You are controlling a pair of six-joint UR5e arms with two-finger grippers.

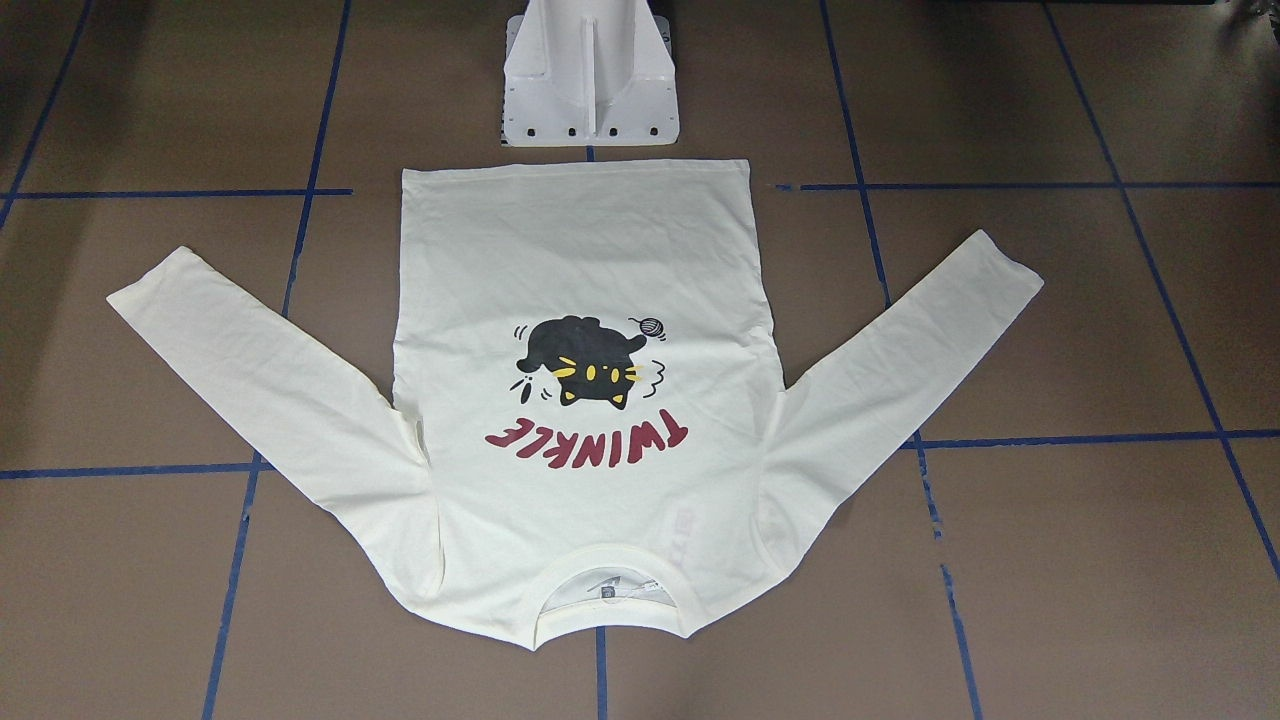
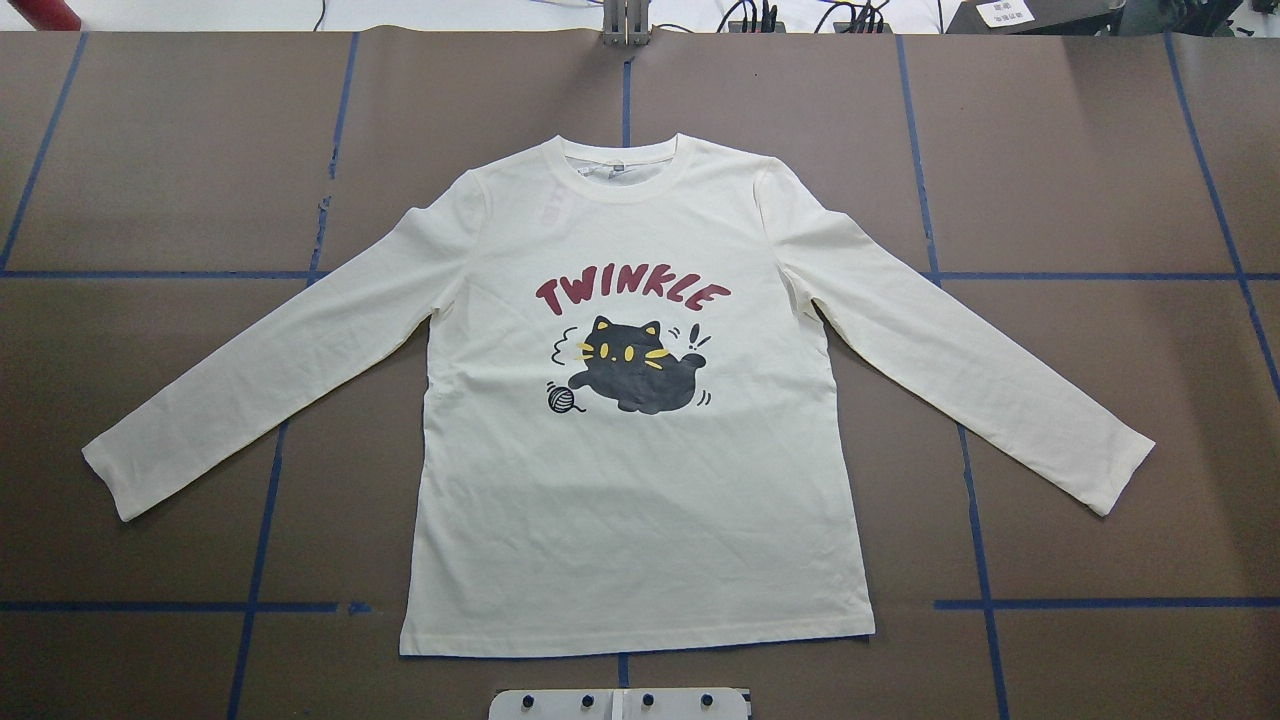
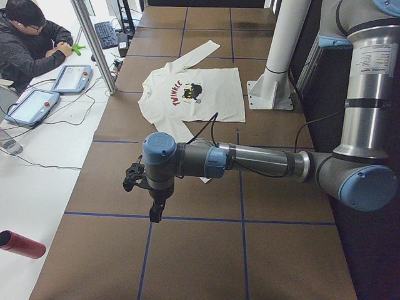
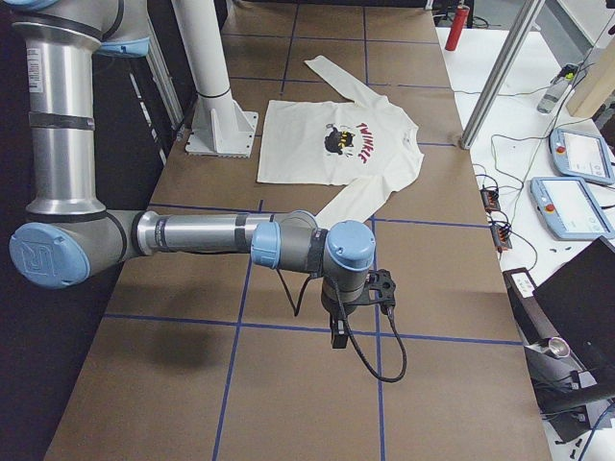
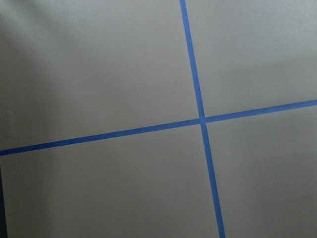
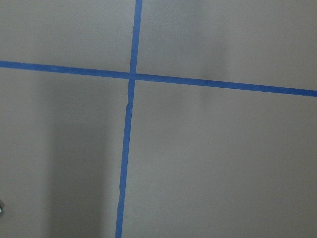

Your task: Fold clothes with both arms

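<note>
The cream long-sleeved T-shirt (image 2: 640, 500) lies flat on the brown table, print side up, with a black cat and red "TWINKLE" lettering, both sleeves spread out and down. It also shows in the front-facing view (image 1: 580, 250). My left gripper (image 3: 156, 211) hangs over bare table far from the shirt (image 3: 215, 100), and I cannot tell whether it is open or shut. My right gripper (image 4: 338, 336) hangs likewise at the opposite end, away from the shirt (image 4: 303, 144), and its state I cannot tell either. Both wrist views show only table and blue tape.
The white pedestal base (image 1: 590, 80) stands just behind the shirt's hem. Blue tape lines (image 2: 985, 605) grid the table. A person (image 3: 28, 44) sits beyond the far edge near tablets (image 3: 70, 78). A red cylinder (image 3: 22, 245) lies off the table.
</note>
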